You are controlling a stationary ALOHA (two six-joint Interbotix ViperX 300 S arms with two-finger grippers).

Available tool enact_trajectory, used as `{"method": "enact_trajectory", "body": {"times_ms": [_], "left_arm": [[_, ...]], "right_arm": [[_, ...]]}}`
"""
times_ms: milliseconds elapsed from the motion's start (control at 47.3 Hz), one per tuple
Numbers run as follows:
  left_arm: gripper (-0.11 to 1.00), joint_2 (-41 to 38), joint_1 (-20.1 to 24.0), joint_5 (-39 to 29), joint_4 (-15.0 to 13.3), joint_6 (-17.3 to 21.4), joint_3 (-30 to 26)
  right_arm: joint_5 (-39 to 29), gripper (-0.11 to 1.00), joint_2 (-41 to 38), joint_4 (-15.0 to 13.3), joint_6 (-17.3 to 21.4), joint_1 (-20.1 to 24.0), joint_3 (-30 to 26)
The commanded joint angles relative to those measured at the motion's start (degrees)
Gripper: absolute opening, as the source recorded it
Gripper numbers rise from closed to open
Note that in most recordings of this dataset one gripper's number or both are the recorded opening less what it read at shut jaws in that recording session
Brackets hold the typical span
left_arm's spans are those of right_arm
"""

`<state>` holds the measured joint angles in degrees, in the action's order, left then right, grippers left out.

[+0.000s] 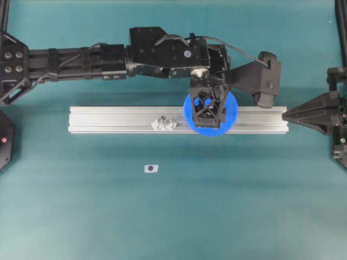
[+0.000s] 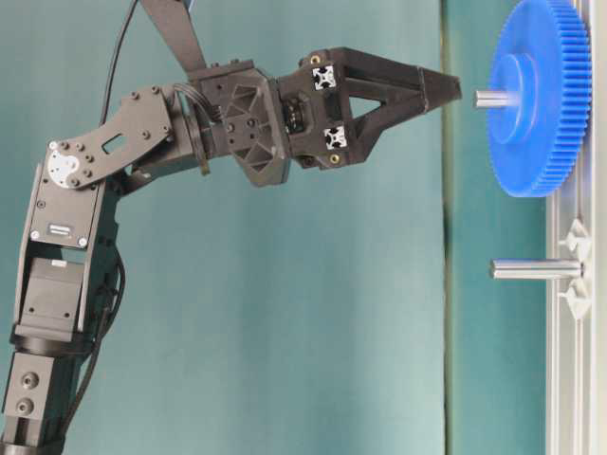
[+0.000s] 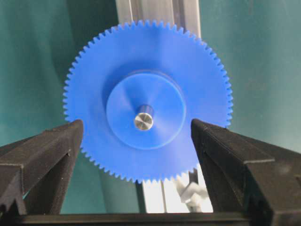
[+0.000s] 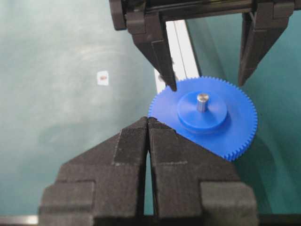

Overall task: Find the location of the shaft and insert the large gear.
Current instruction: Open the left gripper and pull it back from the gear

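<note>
Gear [image 3: 146,101] sits threaded on the shaft [image 3: 143,120]; left gripper [image 3: 136,136], spread wide at six o'clock, holds nothing; insertion looks done.

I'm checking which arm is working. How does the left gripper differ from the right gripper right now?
The black left gripper has its jaws wide open; the black right gripper has its jaws shut together. The left gripper hovers over the bright blue toothed plastic gear, clear of it; the right gripper sits at the end of the silver aluminium rail, away from the gear. Both hold nothing.
</note>
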<state>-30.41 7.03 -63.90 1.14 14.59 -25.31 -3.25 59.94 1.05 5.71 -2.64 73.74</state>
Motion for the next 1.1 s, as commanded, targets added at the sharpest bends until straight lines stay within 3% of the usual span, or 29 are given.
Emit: {"method": "enact_trajectory", "body": {"times_ms": [0,1078], "left_arm": [[0.9,1.49,-0.18,0.18,0.18,-0.09,-1.76],[0.9,3.87,-2.11,0.09,0.18,-1.93,-2.2]], "right_arm": [[0.26,0.0,-0.26,0.09,0.62,-0.09,-0.62],[0.26,0.0,0.62,0.09,0.62,-0.09,-0.35]]}}
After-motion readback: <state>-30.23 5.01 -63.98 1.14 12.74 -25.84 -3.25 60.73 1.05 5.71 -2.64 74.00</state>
